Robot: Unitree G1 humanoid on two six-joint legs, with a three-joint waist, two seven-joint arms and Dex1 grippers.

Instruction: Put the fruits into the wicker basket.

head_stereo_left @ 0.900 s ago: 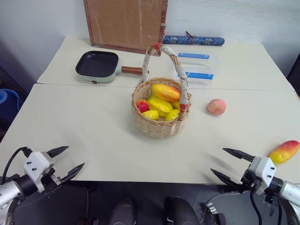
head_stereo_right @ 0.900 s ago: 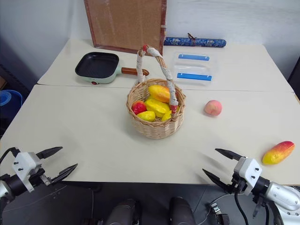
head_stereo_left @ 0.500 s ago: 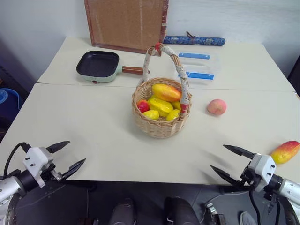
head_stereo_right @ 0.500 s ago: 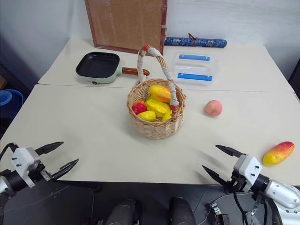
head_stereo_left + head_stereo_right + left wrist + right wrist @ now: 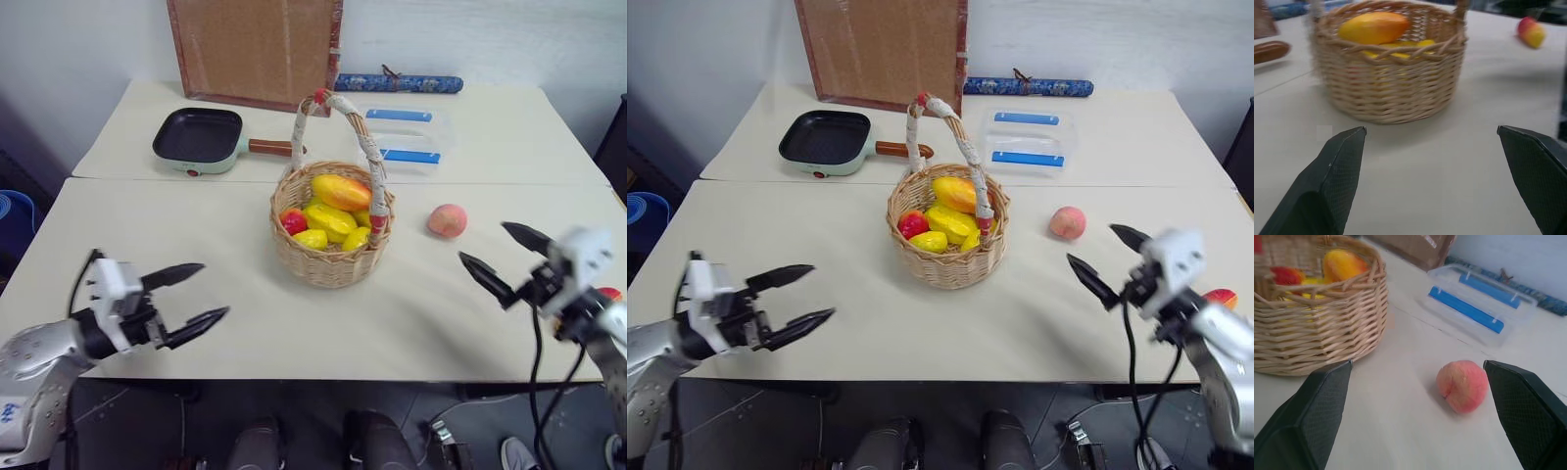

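The wicker basket stands mid-table holding a red-to-yellow mango, yellow fruits and a small red apple. A pink-orange peach lies on the table right of it. Another red-to-yellow mango lies near the right edge, mostly hidden behind my right hand. My right gripper is open and empty, just right of the peach and pointing at it; the peach sits ahead between its fingers. My left gripper hovers open and empty front-left of the basket.
Behind the basket, on the far table, are a clear plastic box with blue clips, a black pan with a wooden handle, a cork board against the wall and a blue roll. A seam splits the two tabletops.
Both grippers rose from the table's front edge and moved in over the tabletop, still open. The right one now sits beside the peach, the left nearer the basket.
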